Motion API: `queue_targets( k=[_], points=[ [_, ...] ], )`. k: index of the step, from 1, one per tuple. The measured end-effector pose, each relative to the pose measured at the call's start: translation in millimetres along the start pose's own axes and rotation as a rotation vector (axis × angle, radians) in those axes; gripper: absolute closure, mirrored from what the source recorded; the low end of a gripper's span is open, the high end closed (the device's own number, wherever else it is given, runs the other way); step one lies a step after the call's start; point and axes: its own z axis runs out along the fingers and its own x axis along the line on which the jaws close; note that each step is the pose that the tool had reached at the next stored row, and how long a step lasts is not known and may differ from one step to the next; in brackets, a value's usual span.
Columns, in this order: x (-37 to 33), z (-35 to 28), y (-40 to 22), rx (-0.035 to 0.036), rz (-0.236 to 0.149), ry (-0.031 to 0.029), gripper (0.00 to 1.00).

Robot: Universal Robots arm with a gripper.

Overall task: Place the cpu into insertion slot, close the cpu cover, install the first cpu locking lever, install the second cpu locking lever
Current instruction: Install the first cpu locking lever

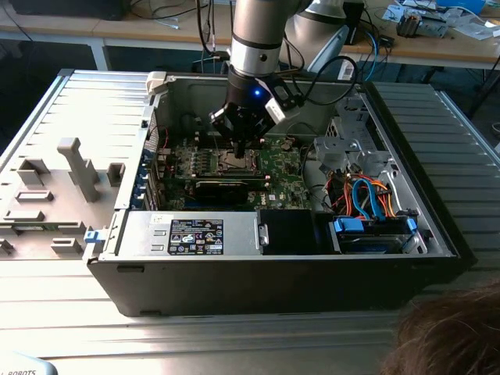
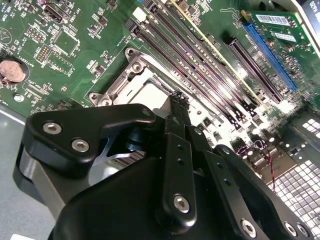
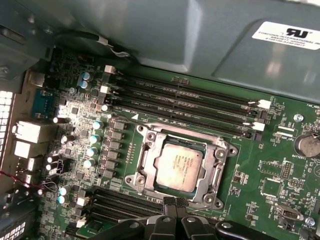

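The cpu (image 3: 177, 167), pale and silvery-tan, lies flat in the insertion slot (image 3: 141, 135) on the green motherboard. The silvery cpu cover (image 3: 216, 162) lies down around it, and the chip shows through its window. My gripper (image 3: 175, 201) is shut, its two dark fingertips together at the socket's edge beside a thin metal lever (image 3: 197, 205); whether they pinch it is unclear. In the second wrist view the gripper (image 2: 176, 100) stands just over the cpu (image 2: 150, 92). In the exterior view the gripper (image 1: 241, 144) hangs low over the slot (image 1: 234, 162) inside the open computer case.
Long black memory slots (image 3: 190, 102) run beside the socket, with upright capacitors (image 3: 94, 137) and a coin battery (image 3: 306, 145) nearby. The case walls (image 1: 180, 98), a power supply (image 1: 195, 234) and drive cables (image 1: 367, 195) ring the board. A person's hair (image 1: 445, 336) shows at the lower right.
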Motion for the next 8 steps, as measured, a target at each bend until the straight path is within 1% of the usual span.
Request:
queue_targets(
  k=[8],
  points=[
    [0.0,0.0,0.0,0.0023,-0.024,-0.0013,0.89]
  ],
)
